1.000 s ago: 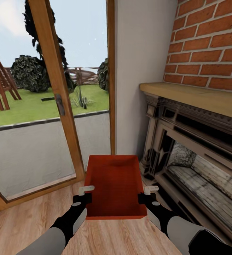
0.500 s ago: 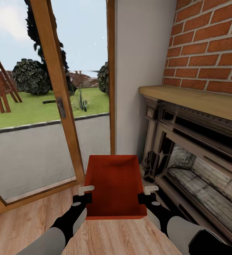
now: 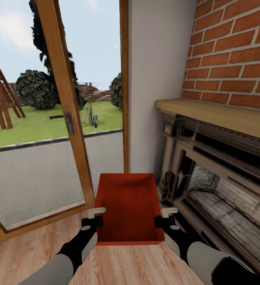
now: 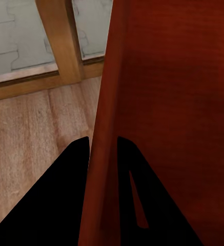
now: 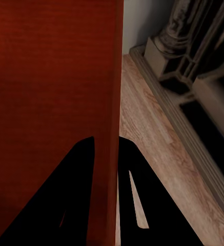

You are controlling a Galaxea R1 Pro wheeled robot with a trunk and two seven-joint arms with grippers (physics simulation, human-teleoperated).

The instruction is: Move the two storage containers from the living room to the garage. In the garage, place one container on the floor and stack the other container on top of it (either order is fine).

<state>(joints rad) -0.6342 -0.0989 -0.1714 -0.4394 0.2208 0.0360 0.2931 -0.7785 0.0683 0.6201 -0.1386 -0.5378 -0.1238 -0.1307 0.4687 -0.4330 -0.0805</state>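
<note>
An orange-red storage container (image 3: 128,206) hangs in front of me above the light wood-plank floor of the living room, held level between both arms. My left gripper (image 3: 95,217) is shut on its left wall, which runs between the two dark fingers (image 4: 65,174) in the left wrist view as a thin red edge (image 4: 104,154). My right gripper (image 3: 165,217) is shut on the right wall, seen as a thin red edge (image 5: 113,154) between that gripper's fingers (image 5: 76,174). The container's inside is empty.
A wood-framed glass door (image 3: 64,107) stands ahead on the left, with lawn and bushes outside. A pale wall strip (image 3: 157,79) sits behind the container. The red-brick fireplace (image 3: 233,59) with its wooden mantel (image 3: 221,114) and dark surround (image 3: 209,174) fills the right side. Plank floor (image 3: 23,257) lies at the left.
The whole picture has drifted slightly, so the camera has turned a little. The container and both grippers keep the same hold and place in the view.
</note>
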